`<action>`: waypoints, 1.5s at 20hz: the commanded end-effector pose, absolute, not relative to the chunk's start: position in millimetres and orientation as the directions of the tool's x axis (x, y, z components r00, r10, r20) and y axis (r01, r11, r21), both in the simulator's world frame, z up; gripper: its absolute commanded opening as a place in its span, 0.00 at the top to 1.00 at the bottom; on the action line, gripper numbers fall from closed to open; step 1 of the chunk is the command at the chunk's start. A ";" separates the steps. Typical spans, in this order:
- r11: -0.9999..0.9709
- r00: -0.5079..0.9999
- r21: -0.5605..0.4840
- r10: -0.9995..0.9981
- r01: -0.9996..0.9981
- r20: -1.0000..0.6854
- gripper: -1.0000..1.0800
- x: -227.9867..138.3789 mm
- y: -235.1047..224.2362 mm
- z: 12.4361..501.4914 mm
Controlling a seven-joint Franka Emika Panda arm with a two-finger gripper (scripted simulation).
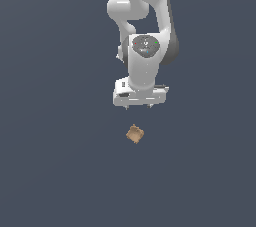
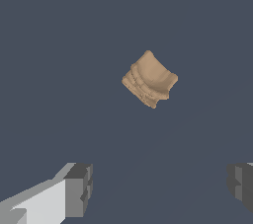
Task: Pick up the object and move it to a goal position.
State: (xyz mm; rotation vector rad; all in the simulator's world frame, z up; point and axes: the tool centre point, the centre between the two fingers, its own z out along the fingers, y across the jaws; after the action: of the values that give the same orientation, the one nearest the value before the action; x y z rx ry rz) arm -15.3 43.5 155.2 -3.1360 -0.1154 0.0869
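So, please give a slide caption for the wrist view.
Open gripper hovers apart from the tan block.

No real room here: a simulator's bare stage, one flat slate-blue ground [image 1: 50,171] with no walls, furniture or clutter, and a smooth, plainly rendered white arm [image 1: 145,31] hanging over it

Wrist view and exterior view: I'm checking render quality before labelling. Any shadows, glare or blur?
Exterior view: flat even light, no shadow under the block, arm softly shaded, slightly coarse. Wrist view: block sharp, ridges shaded, no glare; gripper fingers crisp.
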 end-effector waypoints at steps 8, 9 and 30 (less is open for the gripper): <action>-0.992 0.992 0.011 0.125 0.125 -0.032 0.04 -6.2 48.4 160.6; -0.991 0.991 0.012 0.131 0.132 -0.030 0.04 -5.6 48.9 161.3; -0.993 0.993 0.006 -0.114 -0.114 -0.021 0.04 14.1 45.0 140.0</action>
State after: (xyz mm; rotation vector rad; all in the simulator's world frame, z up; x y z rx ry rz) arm 11.2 45.7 143.5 -3.1452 0.1191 0.0353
